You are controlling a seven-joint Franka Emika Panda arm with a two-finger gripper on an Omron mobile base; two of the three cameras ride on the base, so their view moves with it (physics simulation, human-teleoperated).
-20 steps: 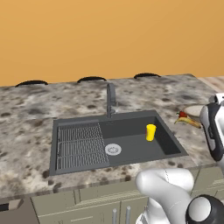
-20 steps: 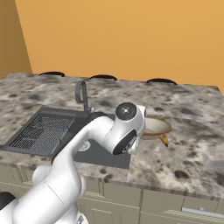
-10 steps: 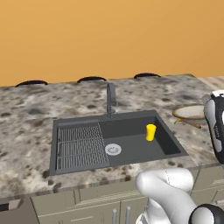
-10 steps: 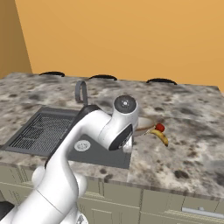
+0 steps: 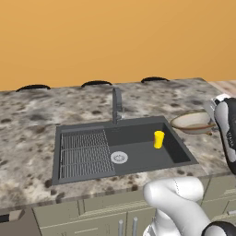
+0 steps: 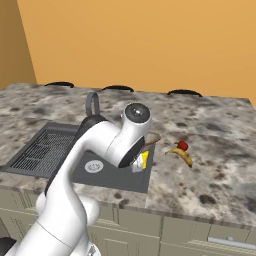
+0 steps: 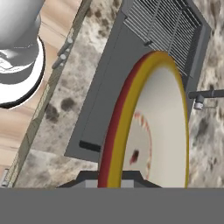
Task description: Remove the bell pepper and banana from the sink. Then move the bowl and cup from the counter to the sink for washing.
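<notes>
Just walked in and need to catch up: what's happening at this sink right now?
The robot arm is holding the bowl by its rim, gripper shut on it, lifted at the right edge of the sink. The hand view shows the bowl tilted on edge over the basin. The cup already stands in the sink. The banana and bell pepper lie on the counter, right of the sink.
</notes>
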